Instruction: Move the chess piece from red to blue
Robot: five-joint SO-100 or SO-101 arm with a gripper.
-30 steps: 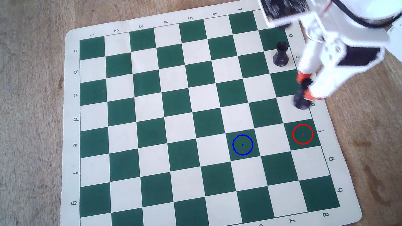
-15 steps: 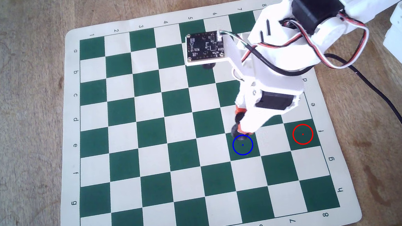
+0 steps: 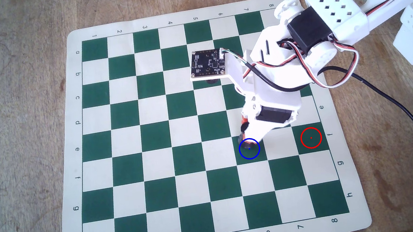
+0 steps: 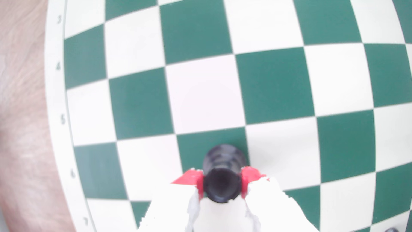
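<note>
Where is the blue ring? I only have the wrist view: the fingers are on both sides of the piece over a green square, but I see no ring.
Observer: In the overhead view the blue ring is on that same green square, row f, column 6. The base of the chess piece shows inside it.
Operator: And the red ring, is anything in it?
Observer: No. The red ring is empty. In the overhead view it is in the same row, two squares to the right of the blue one.
</note>
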